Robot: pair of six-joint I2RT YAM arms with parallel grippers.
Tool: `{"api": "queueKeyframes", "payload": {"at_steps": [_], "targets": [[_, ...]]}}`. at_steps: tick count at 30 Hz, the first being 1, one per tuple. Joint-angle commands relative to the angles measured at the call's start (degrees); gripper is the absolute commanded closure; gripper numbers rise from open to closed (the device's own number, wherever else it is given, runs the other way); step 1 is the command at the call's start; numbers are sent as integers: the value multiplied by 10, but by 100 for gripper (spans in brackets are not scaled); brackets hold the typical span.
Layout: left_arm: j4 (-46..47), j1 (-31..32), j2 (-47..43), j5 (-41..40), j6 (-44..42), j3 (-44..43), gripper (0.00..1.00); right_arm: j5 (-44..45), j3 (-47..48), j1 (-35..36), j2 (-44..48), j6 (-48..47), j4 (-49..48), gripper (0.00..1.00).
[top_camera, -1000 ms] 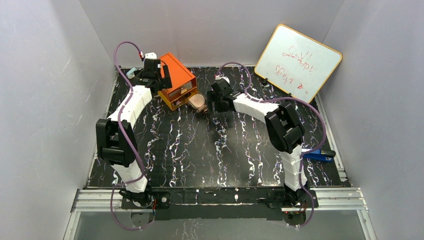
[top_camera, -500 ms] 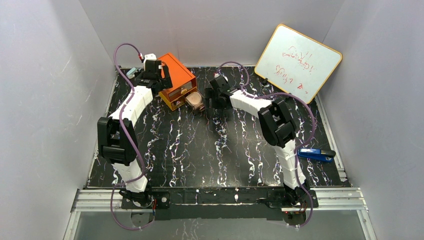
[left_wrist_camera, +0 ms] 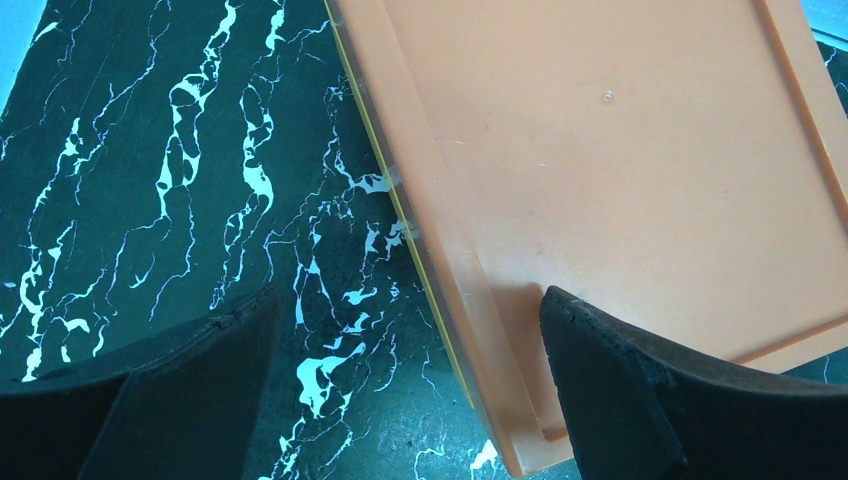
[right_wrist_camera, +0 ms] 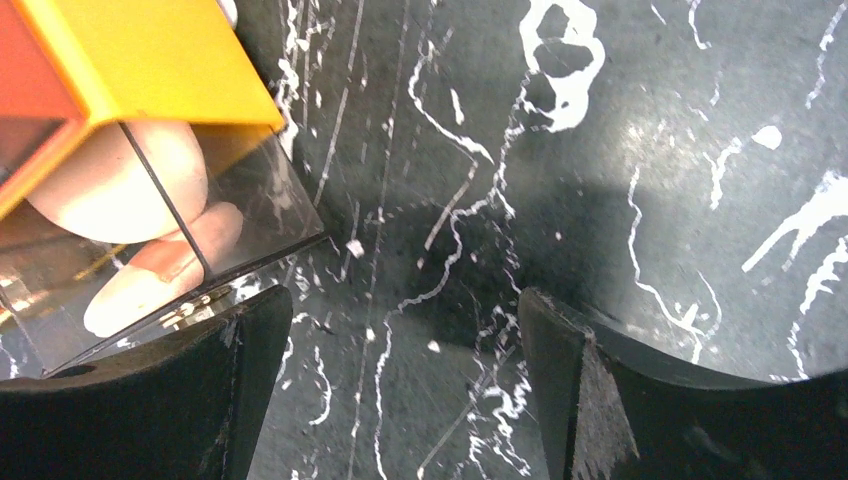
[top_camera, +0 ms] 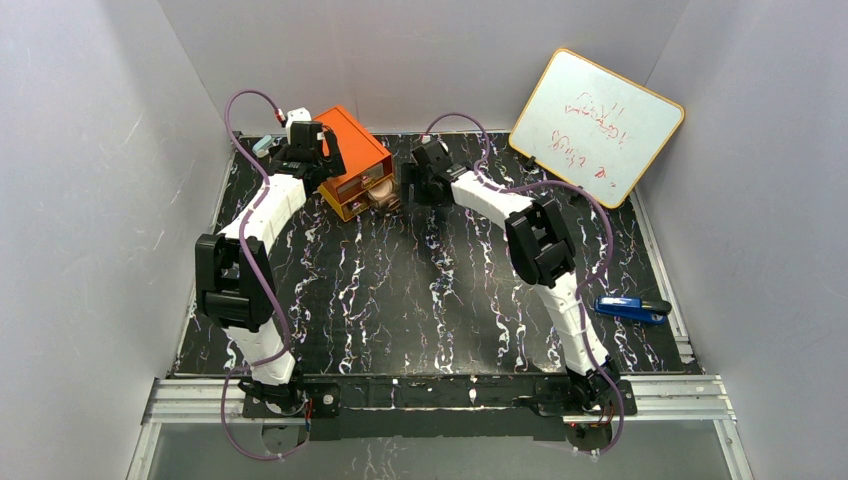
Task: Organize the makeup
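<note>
The makeup lies in a clear drawer (top_camera: 381, 192) that sticks out a little from the orange drawer box (top_camera: 352, 160). In the right wrist view the drawer (right_wrist_camera: 250, 215) holds a rounded peach-pink piece (right_wrist_camera: 105, 185) and a pale-pink stick (right_wrist_camera: 160, 270); a gold streak shows behind them. My right gripper (top_camera: 408, 188) is open and empty (right_wrist_camera: 400, 400), its left finger (right_wrist_camera: 150, 400) against the drawer's front. My left gripper (top_camera: 318, 160) is open at the box's far left corner (left_wrist_camera: 410, 400); one finger (left_wrist_camera: 640, 400) is over the orange top (left_wrist_camera: 620, 150), the other over the table.
A blue stapler-like object (top_camera: 632, 308) lies at the right edge of the mat. A whiteboard (top_camera: 597, 123) leans at the back right. A small pale-blue thing (top_camera: 262, 146) sits at the back left corner. Grey walls close in three sides.
My right gripper has moved left and back, and the clear drawer has slid with it further into the orange box. The left arm has stayed at the box.
</note>
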State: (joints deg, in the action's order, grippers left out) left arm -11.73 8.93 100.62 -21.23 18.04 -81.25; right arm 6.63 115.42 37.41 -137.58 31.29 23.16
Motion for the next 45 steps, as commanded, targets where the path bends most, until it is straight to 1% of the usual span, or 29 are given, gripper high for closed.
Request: {"api": "queueKeyframes", "payload": {"at_steps": [1,4,10,13,16,21,26,30,34,37,39,45], "targets": [[-45,-3,-4,4,-1,20,2,-62,61,10,-36,40,-7,7],[-45,-3,-3,7,0,23,2,-90,73,13,-55,50,-28,6],[-41,-3,-9,13,1,30,2,-111,59,26,-59,51,-107,4],[-39,-3,-11,14,1,31,2,-122,60,29,-62,49,-128,3],[-40,-3,-15,9,-4,27,2,-123,46,30,-50,40,-133,3],[-42,-3,-21,9,-10,9,2,-101,-37,30,4,20,-179,1],[-42,-3,-26,23,-4,3,2,-96,-35,29,10,4,-200,1],[-42,-3,-31,39,7,8,2,-126,-34,29,-4,-8,-257,1],[-41,-2,-37,50,11,13,2,-161,-11,29,-31,-2,-294,1],[-42,-2,-41,47,9,15,2,-187,-26,29,-33,7,-349,1],[-42,-2,-42,49,9,15,2,-195,-48,29,-31,14,-395,1],[-42,-2,-44,55,9,15,2,-206,-45,29,-56,33,-470,1]]}}
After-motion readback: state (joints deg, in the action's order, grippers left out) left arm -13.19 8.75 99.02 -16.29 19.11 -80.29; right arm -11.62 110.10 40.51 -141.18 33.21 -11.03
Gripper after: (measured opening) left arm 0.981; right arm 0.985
